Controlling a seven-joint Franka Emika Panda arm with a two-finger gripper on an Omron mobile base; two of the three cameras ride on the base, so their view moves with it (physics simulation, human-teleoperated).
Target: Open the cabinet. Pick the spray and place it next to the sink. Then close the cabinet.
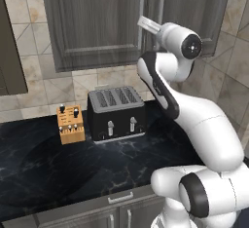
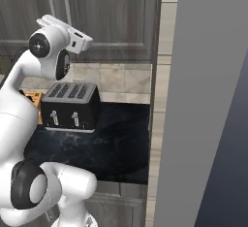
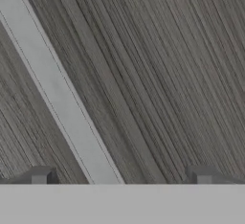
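The cabinet point(image 1: 97, 22) hangs on the wall above the counter with both dark wood-grain doors shut. Its two long silver bar handles point(image 1: 141, 15) run side by side at the middle. My gripper point(image 1: 145, 24) is raised right up to these handles. In the hand view my gripper point(image 3: 122, 177) is open. One silver handle point(image 3: 57, 94) runs slantwise between the two finger tips point(image 3: 40, 175), with door panel behind it. From the right base view the hand point(image 2: 68, 31) sits just below the handles point(image 2: 65, 3). The spray and the sink are out of view.
A black four-slot toaster point(image 1: 115, 112) and an orange box with knobs point(image 1: 70, 123) stand on the black marbled counter point(image 1: 58, 168) under the cabinet. A tall grey panel point(image 2: 208, 105) closes off the right side. Low cabinets point(image 1: 119, 212) run below the counter edge.
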